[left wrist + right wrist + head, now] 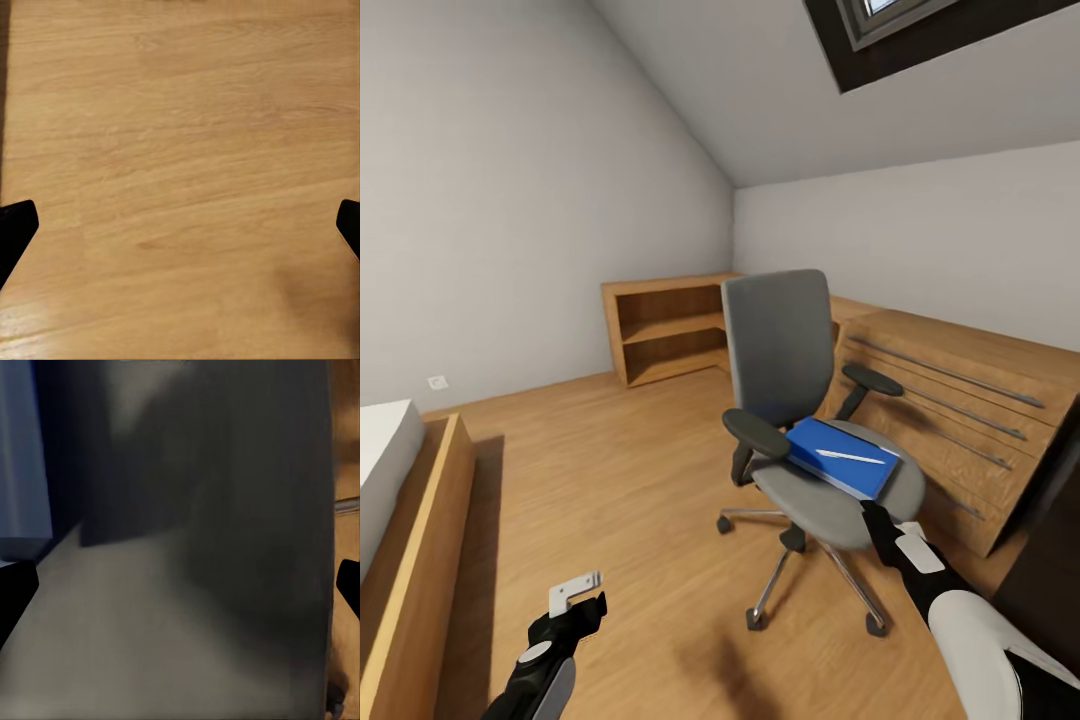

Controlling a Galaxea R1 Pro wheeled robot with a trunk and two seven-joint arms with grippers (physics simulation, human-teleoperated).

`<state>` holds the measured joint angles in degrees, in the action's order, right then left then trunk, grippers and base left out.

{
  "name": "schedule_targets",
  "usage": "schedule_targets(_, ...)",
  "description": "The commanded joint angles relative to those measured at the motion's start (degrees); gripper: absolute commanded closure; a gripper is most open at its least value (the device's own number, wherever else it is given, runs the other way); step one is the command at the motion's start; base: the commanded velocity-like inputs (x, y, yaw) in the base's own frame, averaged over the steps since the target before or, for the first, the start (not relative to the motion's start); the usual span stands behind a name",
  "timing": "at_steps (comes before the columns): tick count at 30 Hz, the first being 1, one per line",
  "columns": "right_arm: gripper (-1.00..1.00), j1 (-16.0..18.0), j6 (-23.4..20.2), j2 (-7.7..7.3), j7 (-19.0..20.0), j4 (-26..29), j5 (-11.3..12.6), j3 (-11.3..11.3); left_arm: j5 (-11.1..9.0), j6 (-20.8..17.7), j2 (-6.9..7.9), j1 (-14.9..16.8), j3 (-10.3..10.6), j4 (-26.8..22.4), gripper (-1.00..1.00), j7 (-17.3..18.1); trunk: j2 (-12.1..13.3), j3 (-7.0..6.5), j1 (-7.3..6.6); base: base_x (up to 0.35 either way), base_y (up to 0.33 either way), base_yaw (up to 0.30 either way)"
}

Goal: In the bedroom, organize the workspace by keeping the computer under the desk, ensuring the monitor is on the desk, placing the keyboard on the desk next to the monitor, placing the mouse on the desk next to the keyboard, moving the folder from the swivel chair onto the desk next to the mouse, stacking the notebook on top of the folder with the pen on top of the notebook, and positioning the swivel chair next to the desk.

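My left gripper (pixel 582 598) hangs at the lower left, fingers spread wide. My right gripper (pixel 880 520) reaches up from lower right, fingers parted.

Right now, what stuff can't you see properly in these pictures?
- Right gripper, head view: its tip is against the swivel chair seat; open or shut is unclear there.
- Blue book under the pen, head view: folder, notebook or both, too small to tell.
- Right wrist view: blurred grey seat.
- Bed, head view: cut off by the left edge.
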<state>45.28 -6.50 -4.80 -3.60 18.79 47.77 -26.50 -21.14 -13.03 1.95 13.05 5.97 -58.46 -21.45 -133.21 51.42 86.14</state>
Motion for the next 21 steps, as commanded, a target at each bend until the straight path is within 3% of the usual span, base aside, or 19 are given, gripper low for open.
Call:
schedule_targets(1, -1.0, -0.02, -0.27, 0.05, -0.27, -0.86, 0.66, 0.04, -0.47, -0.16, 0.08, 0.04, 0.27, -0.08, -1.0, -0.52, 0.0, 0.06, 0.04, 0.321, 0.0, 0.0)
schedule_targets(21, -1.0, -0.02, -0.1, 0.05, -0.14, -0.86, 0.66, 0.04, -0.4, -0.16, 0.1, 0.03, 0.27, -0.06, -1.0, -0.57, 0.0, 0.06, 0.04, 0.303, 0.0, 0.0)
